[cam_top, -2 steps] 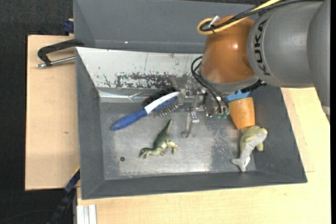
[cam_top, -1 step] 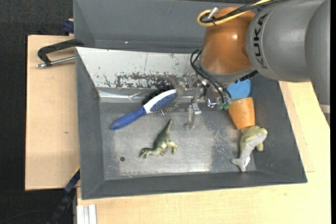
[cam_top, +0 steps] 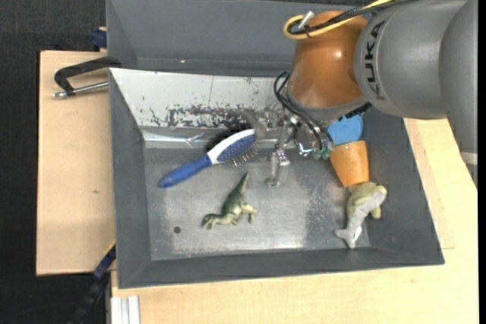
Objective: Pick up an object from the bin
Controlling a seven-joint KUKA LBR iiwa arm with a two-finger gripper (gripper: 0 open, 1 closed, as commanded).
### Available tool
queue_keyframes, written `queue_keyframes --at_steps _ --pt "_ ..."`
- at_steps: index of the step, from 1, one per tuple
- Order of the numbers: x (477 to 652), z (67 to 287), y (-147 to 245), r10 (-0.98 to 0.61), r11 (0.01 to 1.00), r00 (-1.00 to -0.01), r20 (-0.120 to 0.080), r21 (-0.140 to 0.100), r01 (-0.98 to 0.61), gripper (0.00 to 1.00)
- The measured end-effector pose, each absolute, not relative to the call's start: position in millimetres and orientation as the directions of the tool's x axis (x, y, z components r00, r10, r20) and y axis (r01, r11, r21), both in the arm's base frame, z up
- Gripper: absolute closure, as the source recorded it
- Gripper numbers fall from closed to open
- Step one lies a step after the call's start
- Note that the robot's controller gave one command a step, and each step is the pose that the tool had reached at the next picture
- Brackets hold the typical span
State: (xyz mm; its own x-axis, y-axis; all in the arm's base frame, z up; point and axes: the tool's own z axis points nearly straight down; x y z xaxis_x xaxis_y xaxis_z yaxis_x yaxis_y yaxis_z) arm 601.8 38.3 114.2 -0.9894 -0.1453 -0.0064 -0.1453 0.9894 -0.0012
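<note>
My gripper (cam_top: 276, 157) hangs low over the middle of the bin, just right of the head of a brush. The brush (cam_top: 206, 158) has a blue handle and a white head with dark bristles, and it lies slanted from the left-centre floor up toward the gripper. A small green toy dinosaur (cam_top: 231, 209) lies on the floor below and to the left of the gripper, apart from it. Nothing shows between the gripper's parts.
To the right, against the bin's wall, stands an orange cup (cam_top: 351, 163) with a blue object (cam_top: 346, 129) behind it, partly under the arm. A pale grey shark toy (cam_top: 361, 210) lies at the front right corner. The arm's orange cover hangs over the back right.
</note>
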Motion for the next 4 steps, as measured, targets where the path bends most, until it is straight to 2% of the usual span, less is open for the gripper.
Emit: queue_keyframes --at_steps 1,2,3,4 --pt "601.5 114.0 33.0 0.021 1.0 -1.0 -0.004 0.002 0.021 0.0" --pt "605.5 91.7 35.6 0.118 0.993 -0.993 -0.01 -0.001 0.118 0.0" --pt "603.9 91.6 39.1 0.071 0.997 -0.997 -0.006 0.001 0.071 0.0" --pt "592.9 97.5 -40.6 -0.184 0.983 -0.983 -0.002 -0.003 -0.184 0.0"
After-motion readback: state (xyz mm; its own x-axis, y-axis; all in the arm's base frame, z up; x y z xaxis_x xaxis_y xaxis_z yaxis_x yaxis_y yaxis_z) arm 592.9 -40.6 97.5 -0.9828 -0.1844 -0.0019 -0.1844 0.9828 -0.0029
